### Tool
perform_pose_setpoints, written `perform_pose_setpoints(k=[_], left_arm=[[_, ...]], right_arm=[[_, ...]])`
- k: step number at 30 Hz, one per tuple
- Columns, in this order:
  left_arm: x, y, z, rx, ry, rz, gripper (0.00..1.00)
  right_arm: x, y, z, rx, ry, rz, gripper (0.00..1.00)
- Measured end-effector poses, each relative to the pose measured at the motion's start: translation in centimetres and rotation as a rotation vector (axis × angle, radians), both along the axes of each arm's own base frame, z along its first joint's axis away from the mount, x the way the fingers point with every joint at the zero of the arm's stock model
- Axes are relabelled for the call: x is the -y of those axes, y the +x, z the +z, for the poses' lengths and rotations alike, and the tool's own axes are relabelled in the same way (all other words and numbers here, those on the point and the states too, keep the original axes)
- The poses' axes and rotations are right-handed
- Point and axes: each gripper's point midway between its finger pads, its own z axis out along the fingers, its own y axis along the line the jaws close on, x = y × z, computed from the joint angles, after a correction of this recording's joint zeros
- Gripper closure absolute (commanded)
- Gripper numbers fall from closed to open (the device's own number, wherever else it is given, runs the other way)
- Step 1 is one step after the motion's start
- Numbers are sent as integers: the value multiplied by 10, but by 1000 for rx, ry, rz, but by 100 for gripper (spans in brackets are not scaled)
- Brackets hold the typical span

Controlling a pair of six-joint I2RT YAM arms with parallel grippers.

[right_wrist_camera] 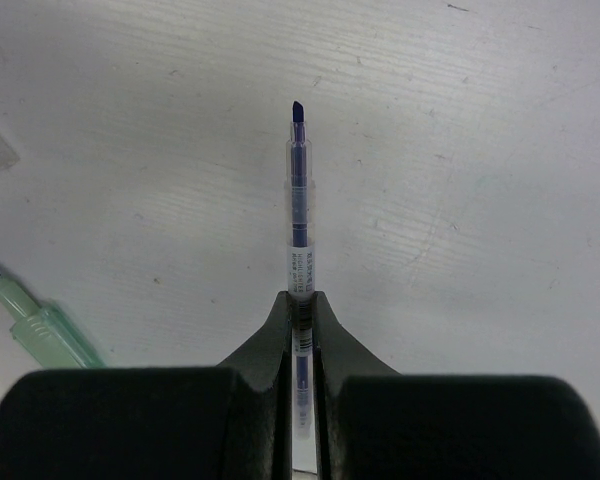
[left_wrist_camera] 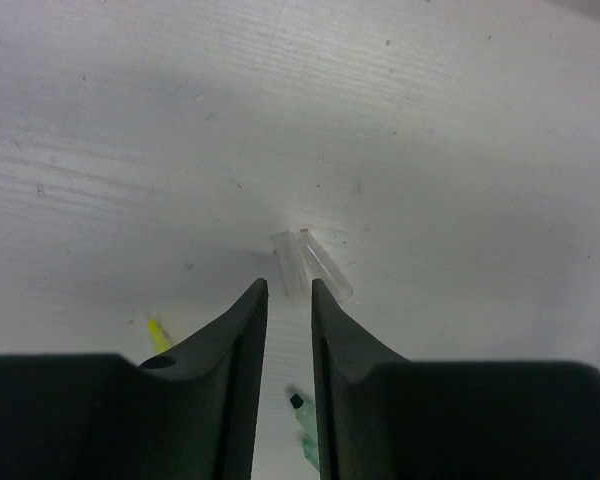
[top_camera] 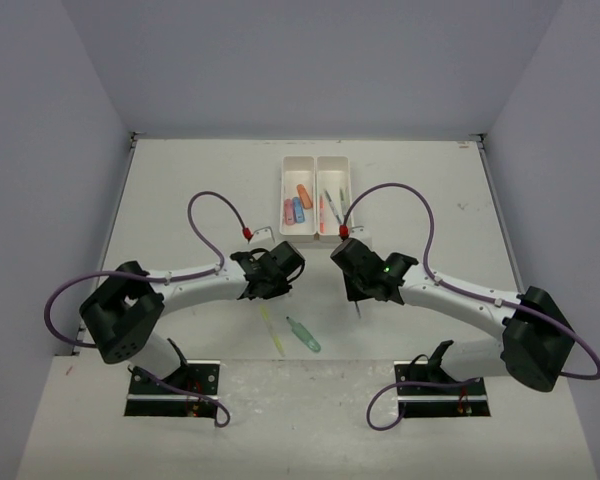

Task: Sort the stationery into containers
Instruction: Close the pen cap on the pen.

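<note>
Blue pen (right_wrist_camera: 298, 190) in right tool (right_wrist_camera: 300, 298)

Tray (top_camera: 317, 170) is being kept far centre: chunky pieces (top_camera: 298, 205) in left compartment, pens (top_camera: 333, 208) in right. Nearer, at centre, a highlighter (top_camera: 303, 335) is being left just right of a thin pen (top_camera: 271, 328).

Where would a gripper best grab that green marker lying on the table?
Mid-barrel on the green marker, straight down from above: it lies flat and slantwise, so the jaws should probably turn to close across its narrow width, clear of the bare tip.
</note>
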Motion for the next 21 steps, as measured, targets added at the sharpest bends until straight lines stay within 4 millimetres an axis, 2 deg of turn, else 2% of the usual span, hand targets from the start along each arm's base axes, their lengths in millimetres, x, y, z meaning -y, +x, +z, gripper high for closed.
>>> perform_pose_setpoints(k=[3, 21], left_arm=[[2, 1, -3, -3, 2, -6, 81], [5, 0, -18, -33, 24, -23, 84]], right_arm=[[0, 0, 0, 0, 0, 1, 100], [-1, -2, 0, -5, 8, 19, 100]])
